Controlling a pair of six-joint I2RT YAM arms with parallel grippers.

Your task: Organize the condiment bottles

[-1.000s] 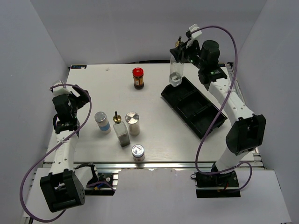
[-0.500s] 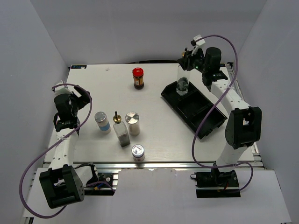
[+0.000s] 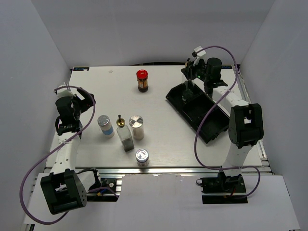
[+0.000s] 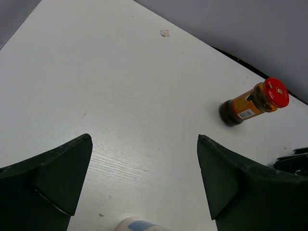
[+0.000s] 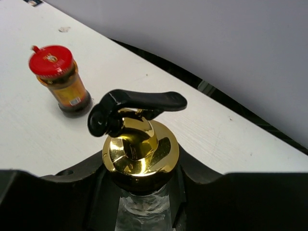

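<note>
Left claw (image 4: 144, 180) hangs open over the worktop (image 3: 96, 82) and holds nothing. Nearest stands the front shaker (image 3: 142, 156). Behind it the blue-labelled shaker (image 3: 106, 126), the first glass bottle (image 3: 125, 137) and the plain shaker (image 3: 137, 126) stand close together. Farther, the red-lidded jar (image 3: 142, 80) stands alone. The right claw (image 5: 142, 187) is closed around the neck of the second glass bottle (image 5: 142, 149), which stands in the farthest compartment of the black tray (image 3: 207, 120).

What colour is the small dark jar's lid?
Red: the round lid on the dark jar, clearest in left wrist view.
</note>
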